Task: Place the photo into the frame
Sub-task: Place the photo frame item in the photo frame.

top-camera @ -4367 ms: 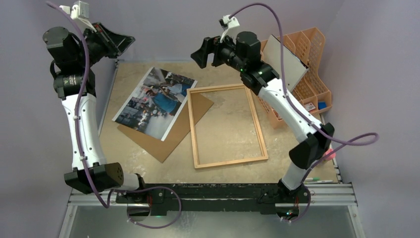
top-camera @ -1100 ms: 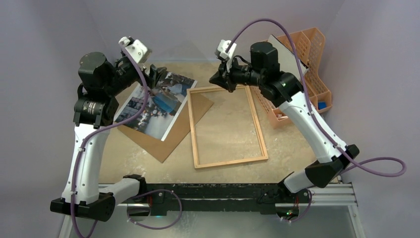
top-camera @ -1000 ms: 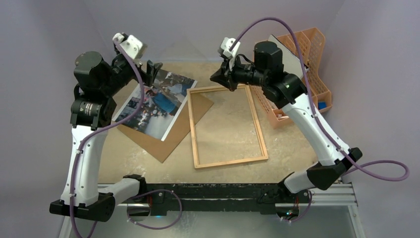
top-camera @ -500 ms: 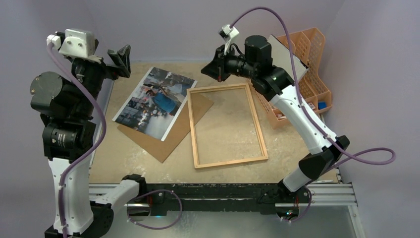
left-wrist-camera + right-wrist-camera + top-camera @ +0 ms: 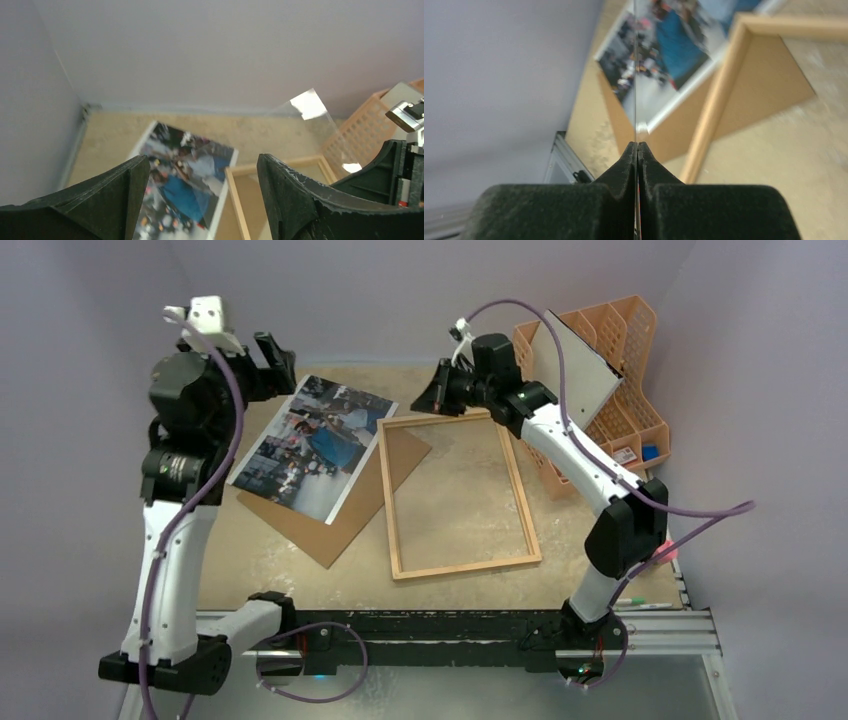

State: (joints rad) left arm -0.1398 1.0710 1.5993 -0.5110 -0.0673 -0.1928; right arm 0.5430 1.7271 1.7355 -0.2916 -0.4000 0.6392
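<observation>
The photo [image 5: 315, 445], a glossy street print, lies face up at the back left of the table, partly on a brown backing panel [image 5: 330, 525]. The light wood frame [image 5: 388, 502] lies flat to its right. My left gripper [image 5: 275, 355] hangs open above the photo's far corner with nothing between its fingers; the left wrist view shows the photo [image 5: 185, 185] and frame [image 5: 280, 164] below it. My right gripper [image 5: 445, 390] is shut on a clear pane [image 5: 635, 75], seen edge-on, above the frame's far left corner. The pane [image 5: 305, 120] glints in the left wrist view.
An orange lattice organizer [image 5: 625, 360] stands at the back right, with a white-grey board [image 5: 575, 370] leaning on it. A pen [image 5: 640, 605] lies near the front right edge. Purple walls close in the back and both sides.
My left arm has swung from the far left wall back toward the photo's far corner, jaws now open. My right arm has dropped lower, its gripper now shut on the pane.
</observation>
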